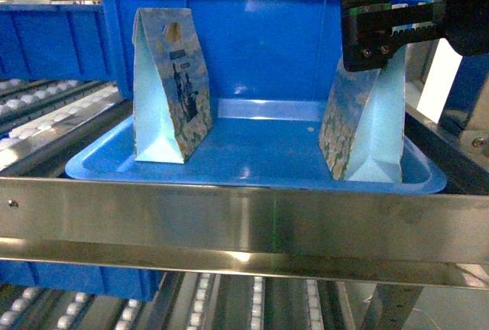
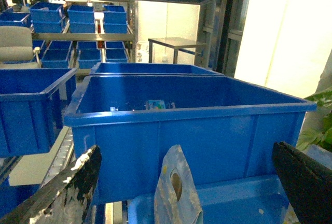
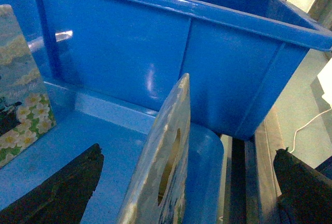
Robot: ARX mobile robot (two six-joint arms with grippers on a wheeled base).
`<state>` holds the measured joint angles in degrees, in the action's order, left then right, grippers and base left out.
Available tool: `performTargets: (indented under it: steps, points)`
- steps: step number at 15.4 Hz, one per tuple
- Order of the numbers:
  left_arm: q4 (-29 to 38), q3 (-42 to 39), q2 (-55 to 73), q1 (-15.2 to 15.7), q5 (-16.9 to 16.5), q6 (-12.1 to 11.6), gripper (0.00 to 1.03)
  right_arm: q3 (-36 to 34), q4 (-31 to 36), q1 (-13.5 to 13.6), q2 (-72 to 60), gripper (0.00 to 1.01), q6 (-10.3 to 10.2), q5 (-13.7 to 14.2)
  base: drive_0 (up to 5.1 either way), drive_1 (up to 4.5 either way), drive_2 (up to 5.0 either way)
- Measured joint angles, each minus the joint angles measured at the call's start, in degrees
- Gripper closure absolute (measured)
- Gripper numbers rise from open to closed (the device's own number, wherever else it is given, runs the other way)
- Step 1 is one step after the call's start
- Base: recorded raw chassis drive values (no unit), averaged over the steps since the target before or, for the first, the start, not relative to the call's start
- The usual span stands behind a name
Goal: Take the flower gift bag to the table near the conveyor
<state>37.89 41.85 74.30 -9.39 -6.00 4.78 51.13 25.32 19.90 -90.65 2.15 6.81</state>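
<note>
Two gift bags stand upright on a blue tray (image 1: 252, 166) that sits on the conveyor (image 1: 46, 112). The right one, the flower gift bag (image 1: 365, 127), is printed all over with small flowers. The left bag (image 1: 172, 89) shows a dark figure above flowers. My right gripper (image 1: 367, 59) hangs over the flower gift bag's top, hiding the handle. In the right wrist view it (image 3: 189, 187) is open, and the bag's handle edge (image 3: 166, 167) stands between its fingers untouched. My left gripper (image 2: 187, 182) is open and clear of the other bag. A table is in view behind the bins in the left wrist view.
A deep blue bin (image 1: 252, 40) stands right behind the tray, close to both bags. A steel rail (image 1: 244, 223) crosses in front of the tray. White roller lanes (image 1: 229, 299) run below, and more blue bins (image 2: 31, 105) fill the racks at left and behind.
</note>
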Motion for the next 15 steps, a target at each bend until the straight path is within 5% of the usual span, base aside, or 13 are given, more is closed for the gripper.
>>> performTargets:
  steps: [2, 3, 10, 15]
  points:
    - [0.0, 0.0, 0.0, 0.0, 0.0, 0.0, 0.05, 0.0, 0.1, 0.0, 0.0, 0.03, -0.2, 0.5, 0.0, 0.00, 0.0]
    - [0.0, 0.0, 0.0, 0.0, 0.0, 0.0, 0.05, 0.0, 0.0, 0.1, 0.0, 0.11, -0.5, 0.6, 0.0, 0.00, 0.0]
    - [0.0, 0.0, 0.0, 0.0, 0.0, 0.0, 0.05, -2.3, 0.0, 1.5, 0.7, 0.97, -1.3, 0.9, 0.0, 0.00, 0.0]
    - [0.1, 0.0, 0.0, 0.0, 0.0, 0.0, 0.05, -5.2, 3.1, 2.3, 4.4, 0.99, -0.7, 1.6, 0.0, 0.00, 0.0]
